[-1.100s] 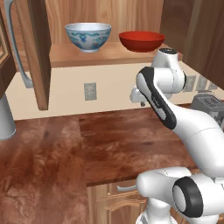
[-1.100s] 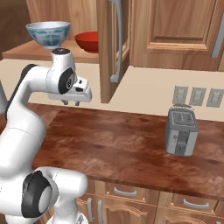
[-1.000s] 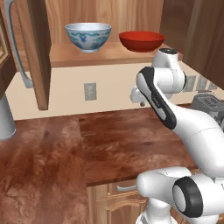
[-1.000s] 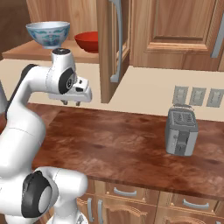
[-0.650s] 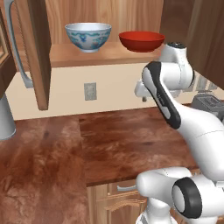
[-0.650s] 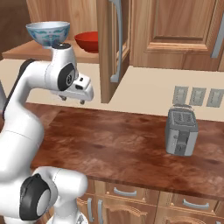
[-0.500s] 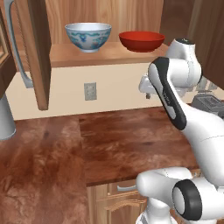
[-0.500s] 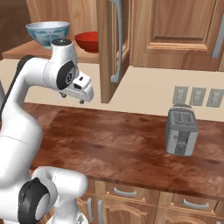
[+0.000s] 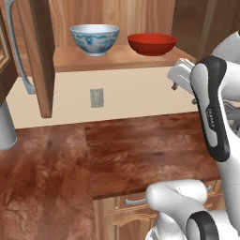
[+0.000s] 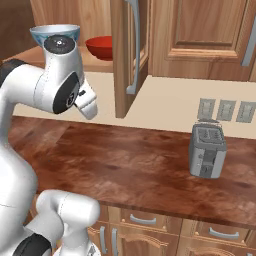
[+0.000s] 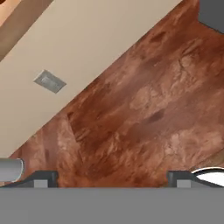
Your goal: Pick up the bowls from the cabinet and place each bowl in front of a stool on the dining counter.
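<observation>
Cabinet (image 9: 117, 58) as landmark: medium-brown wood, door (image 9: 40, 51) swung open at its left with a long curved grey handle (image 9: 18, 47). On its plain wood shelf, left: white bowl (image 9: 94, 39), deep, round, blue floral pattern outside. Just right of it, apart: red bowl (image 9: 152, 43), shallow, glossy, plain, near the shelf's front edge. Open shelf room lies in front of the white bowl. Below the cabinet: cream wall with a grey outlet plate (image 9: 96, 97); under that, table (image 9: 140, 154) of dark reddish-brown wood grain, bare across its middle. Toaster (image 10: 207, 150), grey metal, boxy, stands on the table well right of the cabinet. Fingers (image 11: 113, 178): two small dark tips spread wide, nothing between them, seen over the table top below the cabinet, well apart from both bowls. White wrist (image 9: 180, 77) sits just below the shelf's right end, under the red bowl.
</observation>
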Tool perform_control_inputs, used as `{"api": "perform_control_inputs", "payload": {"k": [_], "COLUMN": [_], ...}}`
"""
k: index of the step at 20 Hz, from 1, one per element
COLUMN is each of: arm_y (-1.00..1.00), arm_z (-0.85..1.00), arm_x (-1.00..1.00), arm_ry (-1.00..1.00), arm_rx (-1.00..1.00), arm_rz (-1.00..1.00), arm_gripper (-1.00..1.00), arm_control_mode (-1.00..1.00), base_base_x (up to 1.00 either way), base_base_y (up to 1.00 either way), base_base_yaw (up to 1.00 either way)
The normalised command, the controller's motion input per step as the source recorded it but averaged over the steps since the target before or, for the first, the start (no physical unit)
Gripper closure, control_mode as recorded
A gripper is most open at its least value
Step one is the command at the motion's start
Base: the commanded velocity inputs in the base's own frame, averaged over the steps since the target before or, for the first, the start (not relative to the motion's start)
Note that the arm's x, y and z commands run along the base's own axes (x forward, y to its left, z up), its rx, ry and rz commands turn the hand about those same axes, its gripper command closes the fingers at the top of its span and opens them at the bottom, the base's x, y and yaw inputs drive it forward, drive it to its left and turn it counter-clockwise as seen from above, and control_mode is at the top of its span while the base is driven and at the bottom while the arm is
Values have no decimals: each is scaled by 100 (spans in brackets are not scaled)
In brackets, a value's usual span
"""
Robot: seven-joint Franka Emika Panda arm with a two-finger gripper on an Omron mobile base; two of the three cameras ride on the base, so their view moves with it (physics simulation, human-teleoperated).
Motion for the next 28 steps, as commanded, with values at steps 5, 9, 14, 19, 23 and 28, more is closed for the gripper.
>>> {"api": "perform_control_inputs", "payload": {"k": [5,9,14,19,23,28], "arm_y": [-1,-8,-24,-33,-9,3], "arm_z": [78,86,86,39,1,-34], "arm_x": [-21,1,12,57,91,90], "arm_ry": [-19,-1,8,10,8,5], "arm_rx": [20,8,4,10,7,1], "arm_rz": [-28,-23,-14,0,0,2], "arm_gripper": [-100,-100,-100,-100,-100,-100], "arm_control_mode": [-100,-100,-100,-100,-100,-100], "base_base_x": [0,0,0,0,0,0], "base_base_y": [0,0,0,0,0,0], "base_base_yaw": [0,0,0,0,0,0]}}
